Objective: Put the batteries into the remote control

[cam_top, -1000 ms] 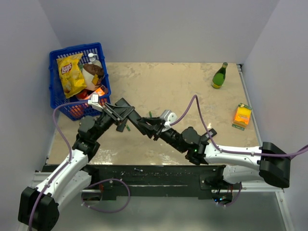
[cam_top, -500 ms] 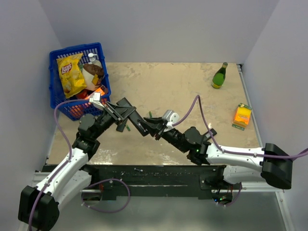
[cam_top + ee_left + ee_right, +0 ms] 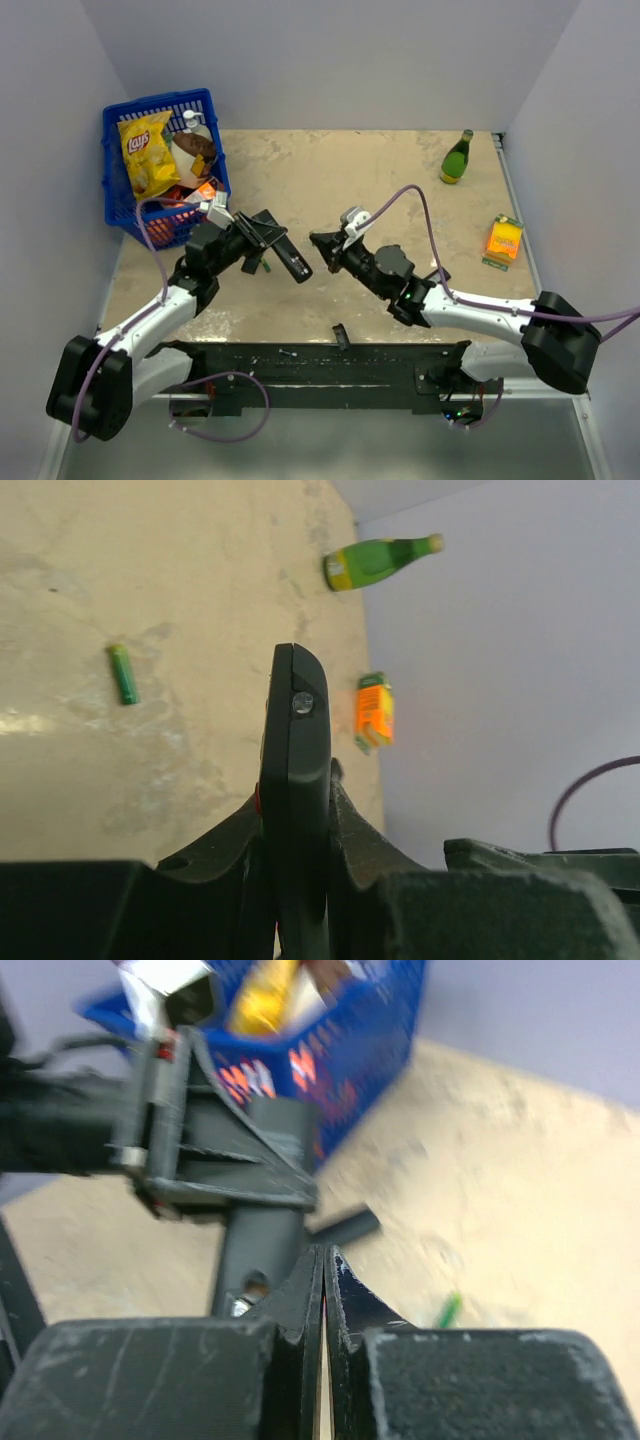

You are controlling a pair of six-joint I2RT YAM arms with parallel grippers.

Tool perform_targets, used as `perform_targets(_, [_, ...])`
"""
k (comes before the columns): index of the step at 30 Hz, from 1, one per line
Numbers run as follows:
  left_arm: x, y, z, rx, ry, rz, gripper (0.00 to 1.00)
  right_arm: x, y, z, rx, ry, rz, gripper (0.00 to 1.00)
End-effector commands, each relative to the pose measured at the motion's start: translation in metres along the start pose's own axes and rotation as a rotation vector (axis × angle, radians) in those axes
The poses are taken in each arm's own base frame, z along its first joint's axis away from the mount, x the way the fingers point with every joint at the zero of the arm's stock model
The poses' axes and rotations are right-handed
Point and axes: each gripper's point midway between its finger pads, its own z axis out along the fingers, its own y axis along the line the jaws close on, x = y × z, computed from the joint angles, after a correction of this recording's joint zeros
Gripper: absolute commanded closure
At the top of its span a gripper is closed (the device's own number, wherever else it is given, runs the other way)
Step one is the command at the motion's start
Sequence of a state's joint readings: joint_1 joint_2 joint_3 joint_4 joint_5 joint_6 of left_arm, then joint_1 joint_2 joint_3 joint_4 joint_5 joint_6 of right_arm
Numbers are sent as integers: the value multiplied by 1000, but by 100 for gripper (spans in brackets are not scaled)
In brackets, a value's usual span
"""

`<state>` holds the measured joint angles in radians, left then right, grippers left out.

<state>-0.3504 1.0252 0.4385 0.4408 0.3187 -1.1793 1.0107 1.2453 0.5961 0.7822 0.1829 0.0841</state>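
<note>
Nearest me, at the front edge of the table (image 3: 360, 180), a small black piece (image 3: 341, 337) lies by the dark rail where the arms are bolted. Just past it, the left gripper (image 3: 268, 238) is clamped on the remote control (image 3: 290, 262), its jaws drawn in narrow on the slim black bar. It holds the bar off the table, with the free end slanting toward the middle. From the left wrist the remote shows edge-on, and there is a small round metallic spot near its tip. The right gripper (image 3: 322, 243) points at that free end from the other side, close to it but apart. Its fingers (image 3: 300, 1295) are pressed together with nothing between them. A green battery (image 3: 123, 673) lies on the bare tabletop beyond the remote. Farther back on the left stands a blue basket (image 3: 160, 100) with a yellow Lay's chips bag (image 3: 148, 155) in it. An orange carton (image 3: 504, 241) lies by the right wall, and a green bottle (image 3: 457, 158) stands near the far right corner.
</note>
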Motion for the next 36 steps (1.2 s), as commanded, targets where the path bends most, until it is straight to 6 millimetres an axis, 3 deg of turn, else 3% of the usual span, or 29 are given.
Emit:
perform_targets(1, [-24, 9, 15, -84, -66, 198, 100, 17, -19, -5, 82, 134, 113, 100])
perform_targets(3, [-37, 3, 15, -100, -100, 284, 100, 35, -27, -17, 146, 264, 135, 100])
perform_targets(4, [-38, 9, 13, -142, -92, 308, 100, 39, -30, -22, 168, 307, 145, 96])
perform_targets(5, [-48, 0, 13, -143, -110, 375, 100, 60, -32, -36, 198, 421, 158, 88])
perform_targets(7, [-55, -3, 8, -181, -114, 433, 100, 68, -30, -45, 208, 502, 181, 82])
perform_targets(9, [-65, -19, 4, -172, -127, 524, 100, 88, -28, -66, 228, 627, 218, 69])
perform_targets(11, [-70, -27, -2, -186, -115, 600, 100, 107, -23, -90, 241, 754, 260, 64])
perform_targets(15, [-76, -36, -15, -202, -98, 718, 100, 126, -10, -126, 229, 938, 327, 55])
perform_targets(20, [-80, -25, -27, -249, -118, 813, 100, 141, 8, -167, 253, 1113, 399, 47])
perform_targets(28, [-77, -6, -41, -284, -141, 863, 100, 163, 37, -189, 297, 1247, 411, 35])
perform_targets(36, [-77, -9, -49, -276, -158, 886, 100, 192, 51, -191, 313, 1311, 424, 37])
